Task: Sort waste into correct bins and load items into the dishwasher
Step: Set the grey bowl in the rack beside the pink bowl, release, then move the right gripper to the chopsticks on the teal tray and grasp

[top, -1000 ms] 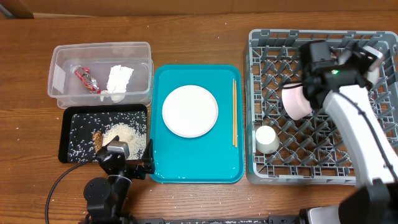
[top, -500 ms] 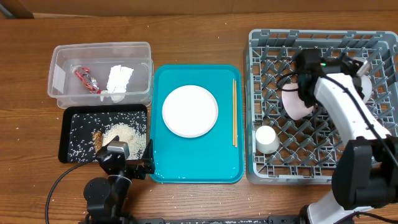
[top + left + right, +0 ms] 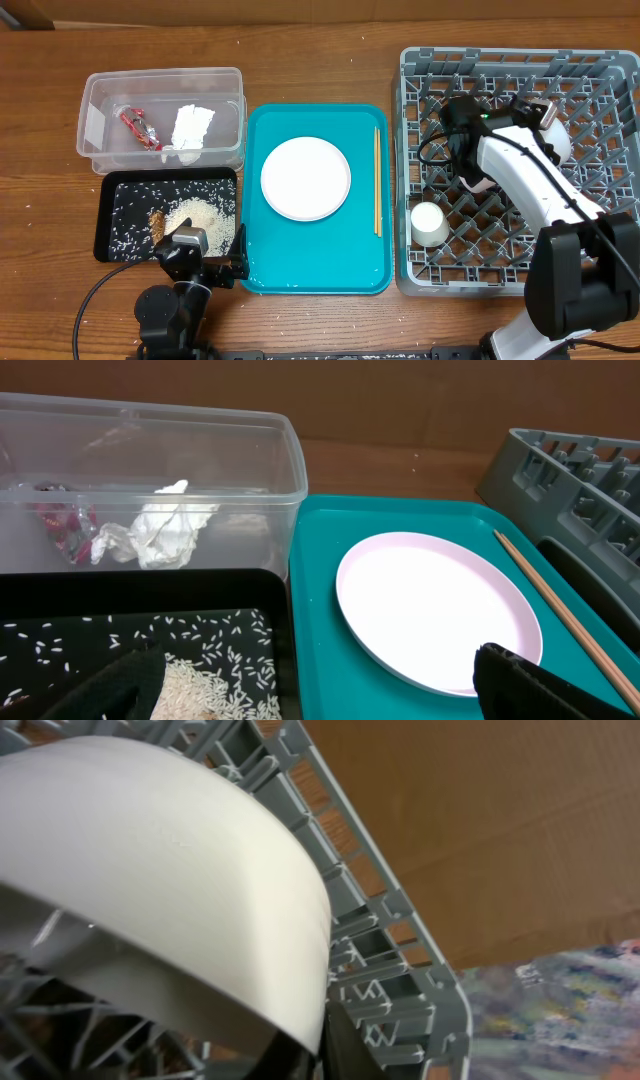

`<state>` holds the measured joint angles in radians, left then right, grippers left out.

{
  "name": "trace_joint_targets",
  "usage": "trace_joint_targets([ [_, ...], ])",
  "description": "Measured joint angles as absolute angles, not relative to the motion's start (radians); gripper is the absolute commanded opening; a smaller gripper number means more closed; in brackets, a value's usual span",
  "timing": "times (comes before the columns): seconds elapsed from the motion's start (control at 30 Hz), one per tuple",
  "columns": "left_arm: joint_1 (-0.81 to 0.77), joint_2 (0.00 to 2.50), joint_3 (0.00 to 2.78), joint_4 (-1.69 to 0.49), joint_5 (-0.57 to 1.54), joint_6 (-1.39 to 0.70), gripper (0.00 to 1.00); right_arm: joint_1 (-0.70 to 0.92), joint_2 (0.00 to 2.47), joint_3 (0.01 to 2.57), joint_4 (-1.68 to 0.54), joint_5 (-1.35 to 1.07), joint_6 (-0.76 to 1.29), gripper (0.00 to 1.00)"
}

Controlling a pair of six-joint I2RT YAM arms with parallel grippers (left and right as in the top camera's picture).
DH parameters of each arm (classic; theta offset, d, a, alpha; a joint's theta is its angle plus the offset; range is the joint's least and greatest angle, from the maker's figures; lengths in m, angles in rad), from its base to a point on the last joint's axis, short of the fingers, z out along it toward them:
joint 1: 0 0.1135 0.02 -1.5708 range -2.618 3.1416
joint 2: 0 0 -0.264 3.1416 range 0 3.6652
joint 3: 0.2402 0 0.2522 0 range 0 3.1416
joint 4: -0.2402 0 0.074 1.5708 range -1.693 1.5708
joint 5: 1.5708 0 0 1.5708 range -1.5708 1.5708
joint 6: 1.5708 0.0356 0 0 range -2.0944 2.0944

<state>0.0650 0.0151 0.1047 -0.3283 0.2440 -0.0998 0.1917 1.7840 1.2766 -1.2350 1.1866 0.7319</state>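
Note:
My right gripper (image 3: pixel 543 118) is shut on the rim of a white bowl (image 3: pixel 556 140), tilted over the grey dish rack (image 3: pixel 500 55). The right wrist view shows the jaws (image 3: pixel 325 1025) pinching that bowl (image 3: pixel 170 870). A second, pinkish bowl (image 3: pixel 478 180) lies in the rack, partly hidden by my arm. A white cup (image 3: pixel 430 224) stands in the rack's front left. The plate (image 3: pixel 306 178) and chopsticks (image 3: pixel 377 180) lie on the teal tray (image 3: pixel 320 262). My left gripper (image 3: pixel 320 695) is open and empty, low over the black tray's front right.
The clear tub (image 3: pixel 95 105) holds the white tissue (image 3: pixel 192 127) and the red-and-silver wrapper (image 3: pixel 138 125). The black tray (image 3: pixel 112 200) holds rice (image 3: pixel 200 218) and a brown scrap (image 3: pixel 157 222). The left wrist view shows the tissue (image 3: pixel 160 535), plate (image 3: pixel 435 605) and chopsticks (image 3: pixel 560 610).
My right gripper has swung left and toward the front over the rack, carrying the white bowl with it. The left arm has not moved.

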Motion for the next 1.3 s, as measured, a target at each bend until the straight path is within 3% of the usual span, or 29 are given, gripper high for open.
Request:
trace_joint_targets([
  [0.07,0.065,0.015,0.105,-0.328,0.244,-0.1,1.0,0.218,1.786,1.275,-1.245,1.173,0.735,0.54],
  [0.13,0.065,0.015,0.105,-0.328,0.244,-0.1,1.0,0.242,1.787,1.275,-1.271,1.165,0.751,0.72],
  [0.23,0.065,0.015,0.105,-0.328,0.244,-0.1,1.0,0.31,1.787,1.288,-1.352,1.152,0.81,0.84],
  [0.33,0.065,0.015,0.105,-0.328,0.244,-0.1,1.0,0.381,1.779,1.343,-1.399,1.133,0.864,0.89],
  [0.5,0.065,0.015,0.105,-0.328,0.244,-0.1,1.0,0.495,1.723,1.495,-1.357,0.96,0.828,0.83],
  [0.63,0.065,0.015,0.105,-0.328,0.244,-0.1,1.0,0.578,1.682,1.575,-1.196,0.626,0.667,0.69],
  [0.83,0.065,0.015,0.105,-0.328,0.244,-0.1,1.0,0.633,1.722,1.549,-1.003,0.242,0.541,0.61],
  [0.97,0.065,0.015,0.105,-0.328,0.244,-0.1,1.0,0.622,1.815,1.52,-0.93,0.182,0.512,0.52],
  [1.1,0.065,0.015,0.105,-0.328,0.244,-0.1,1.0,0.59,1.901,1.497,-0.915,0.171,0.495,0.32],
  [1.3,0.065,0.015,0.105,-0.328,0.244,-0.1,1.0,0.526,1.979,1.496,-0.902,0.164,0.496,0.3],
])
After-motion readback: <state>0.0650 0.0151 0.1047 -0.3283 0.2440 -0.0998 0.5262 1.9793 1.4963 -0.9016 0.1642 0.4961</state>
